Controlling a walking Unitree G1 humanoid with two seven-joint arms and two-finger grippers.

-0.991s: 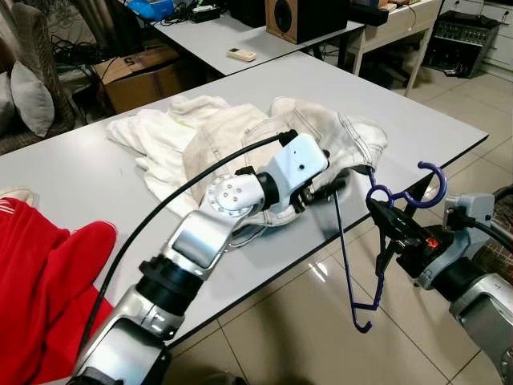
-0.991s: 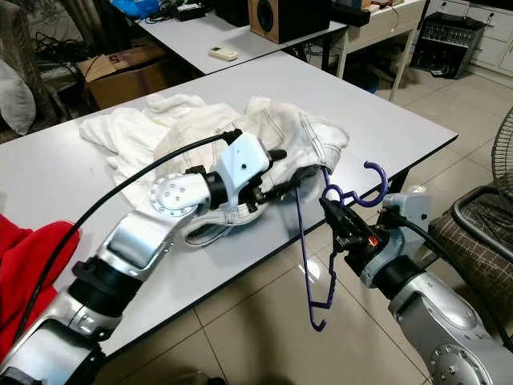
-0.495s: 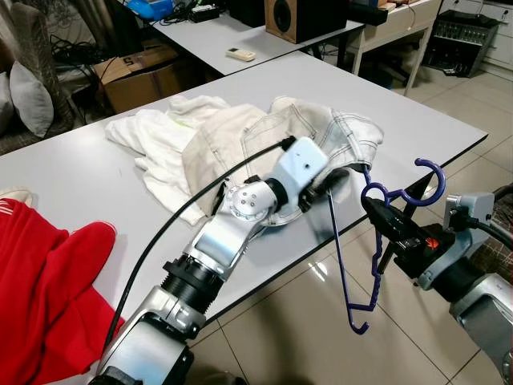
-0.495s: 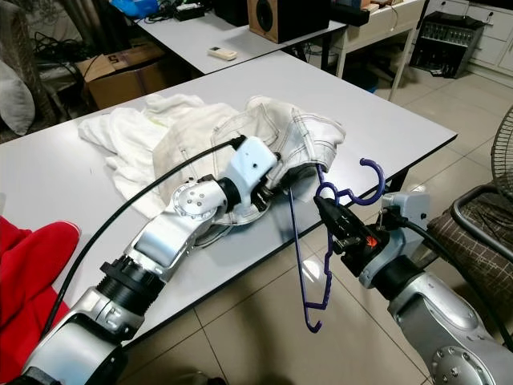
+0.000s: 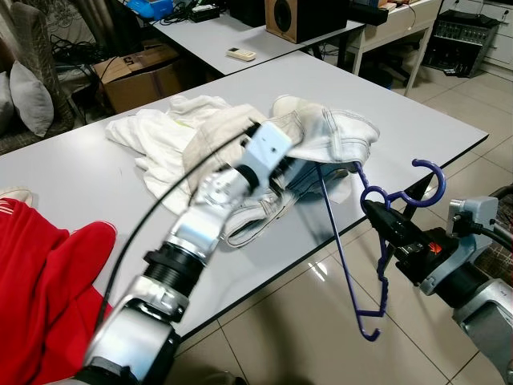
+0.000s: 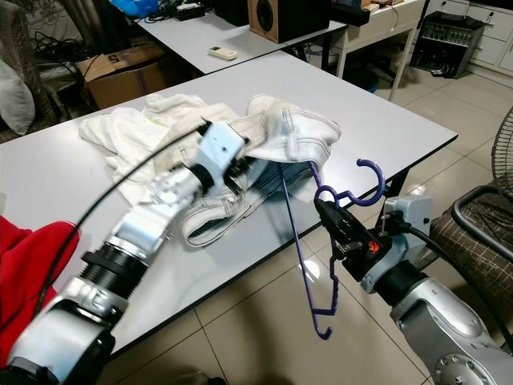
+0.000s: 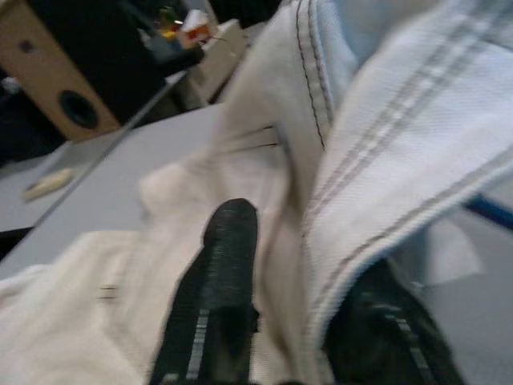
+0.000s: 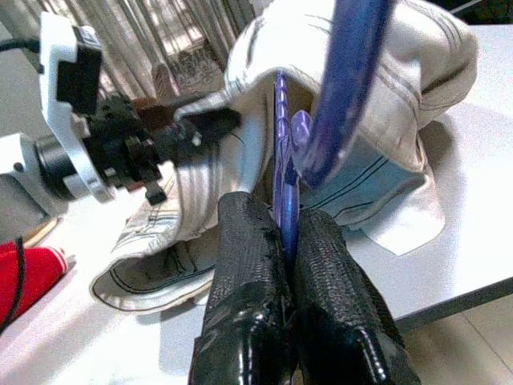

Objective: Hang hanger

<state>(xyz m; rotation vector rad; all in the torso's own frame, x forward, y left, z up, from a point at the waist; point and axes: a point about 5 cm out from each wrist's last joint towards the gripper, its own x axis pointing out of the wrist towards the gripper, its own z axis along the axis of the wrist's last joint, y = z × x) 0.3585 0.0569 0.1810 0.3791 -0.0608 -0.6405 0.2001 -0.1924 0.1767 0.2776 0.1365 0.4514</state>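
Right fingers (image 8: 284, 265) pinch the blue hanger (image 5: 353, 241); left fingers (image 7: 228, 265) are open around the cream garment's edge.

The room is evenly and brightly lit from above, with soft glare on the pale table (image 5: 120, 172) and a bright reflection on the glossy floor tiles (image 5: 321, 273) near its edge. The left arm (image 5: 200, 220) is smeared by motion blur in both eye views. The left wrist view is soft and blurred throughout; the right wrist view is sharper, with shine on the black fingers (image 8: 248, 265).
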